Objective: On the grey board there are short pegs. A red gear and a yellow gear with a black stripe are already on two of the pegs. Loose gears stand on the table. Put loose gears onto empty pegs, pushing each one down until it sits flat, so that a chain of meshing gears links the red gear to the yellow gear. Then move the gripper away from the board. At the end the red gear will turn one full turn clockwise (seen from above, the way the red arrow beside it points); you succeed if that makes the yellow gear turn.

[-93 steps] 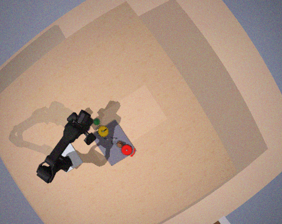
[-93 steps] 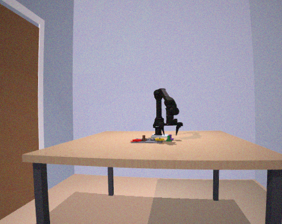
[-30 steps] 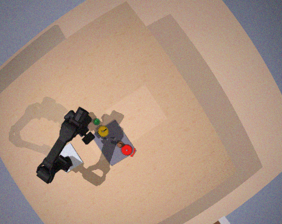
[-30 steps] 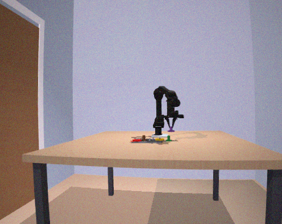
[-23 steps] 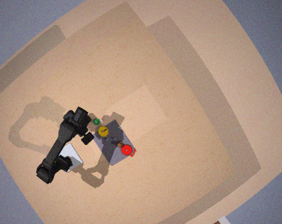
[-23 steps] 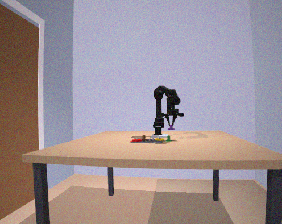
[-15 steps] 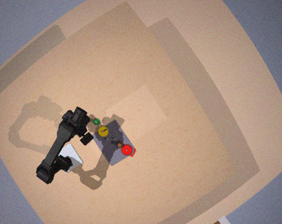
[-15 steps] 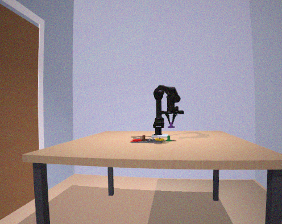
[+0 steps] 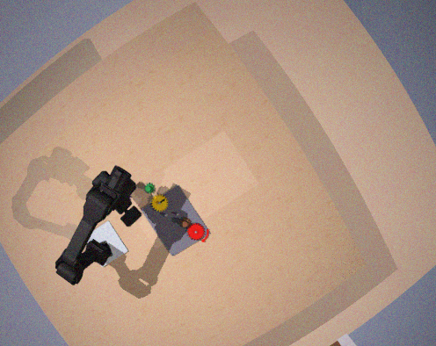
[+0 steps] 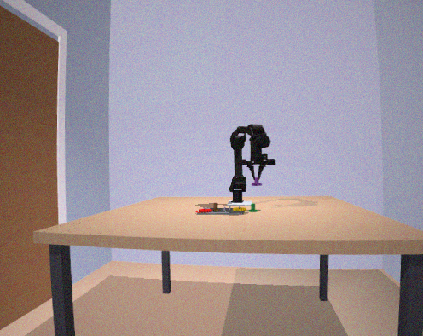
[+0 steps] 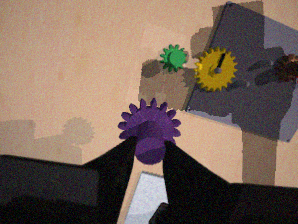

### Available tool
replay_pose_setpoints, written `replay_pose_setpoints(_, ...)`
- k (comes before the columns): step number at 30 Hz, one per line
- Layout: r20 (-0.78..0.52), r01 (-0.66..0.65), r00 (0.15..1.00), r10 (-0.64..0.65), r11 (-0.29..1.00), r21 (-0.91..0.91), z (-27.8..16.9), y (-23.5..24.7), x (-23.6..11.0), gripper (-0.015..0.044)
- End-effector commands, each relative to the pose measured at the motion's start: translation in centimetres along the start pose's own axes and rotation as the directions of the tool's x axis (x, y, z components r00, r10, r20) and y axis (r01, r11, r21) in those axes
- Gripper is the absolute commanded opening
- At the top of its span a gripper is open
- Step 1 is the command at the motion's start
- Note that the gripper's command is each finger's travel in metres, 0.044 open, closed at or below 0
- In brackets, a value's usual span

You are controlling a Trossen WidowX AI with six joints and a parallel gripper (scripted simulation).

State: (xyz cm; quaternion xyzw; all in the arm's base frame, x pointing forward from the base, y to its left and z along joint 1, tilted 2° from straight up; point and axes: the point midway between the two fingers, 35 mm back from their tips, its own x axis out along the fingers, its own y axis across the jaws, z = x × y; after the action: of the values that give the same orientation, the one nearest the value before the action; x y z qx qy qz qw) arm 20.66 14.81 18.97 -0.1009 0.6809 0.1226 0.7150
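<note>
While the top view hides the load, it shows the yellow gear (image 9: 159, 203) (image 10: 240, 209) (image 11: 216, 69) and red gear (image 9: 198, 231) (image 10: 205, 211) on the board (image 9: 177, 250) (image 10: 220, 213) (image 11: 280, 134). Exterior: jaws (image 10: 256, 178), slightly parted, grip the purple gear (image 10: 256, 183) (image 11: 150, 122) above the table (image 10: 321, 226) (image 11: 45, 65). Wrist: knob pinched; centre over an empty peg, keep level, lower gently, rocking teeth into mesh.

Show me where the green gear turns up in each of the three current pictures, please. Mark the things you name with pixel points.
Top: the green gear (image 9: 149, 188) (image 10: 252, 207) (image 11: 174, 58) is left of centre, just below mid-height.
Exterior: right of centre, on the table.
Wrist: upper part, slightly right of centre.
Shared landmark: the yellow gear (image 9: 159, 203) (image 10: 240, 209) (image 11: 216, 69), close beside it.
</note>
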Motion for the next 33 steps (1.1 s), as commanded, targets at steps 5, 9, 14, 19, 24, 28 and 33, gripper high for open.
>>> replay_pose_setpoints(5,0.007,0.000,1.000,0.000,1.000,0.003,-0.4,-0.1,-1.8,0.0000)
replay_pose_setpoints(9,0.007,-0.001,1.000,0.001,1.000,0.006,-0.3,-0.2,-1.9,0.0000)
replay_pose_setpoints(14,0.006,-0.002,1.000,0.002,1.000,0.029,0.4,-0.9,-1.5,0.0000)
replay_pose_setpoints(19,0.007,-0.002,1.000,0.001,1.000,0.032,1.2,-1.6,-1.0,0.0000)
replay_pose_setpoints(24,0.007,-0.001,1.000,0.000,1.000,0.029,2.0,-2.4,-0.6,0.0000)
replay_pose_setpoints(28,0.008,0.000,1.000,-0.001,1.000,0.028,2.6,-3.1,-0.2,0.0000)
replay_pose_setpoints(33,0.008,0.001,1.000,-0.002,1.000,0.026,3.3,-4.0,0.4,0.0000)
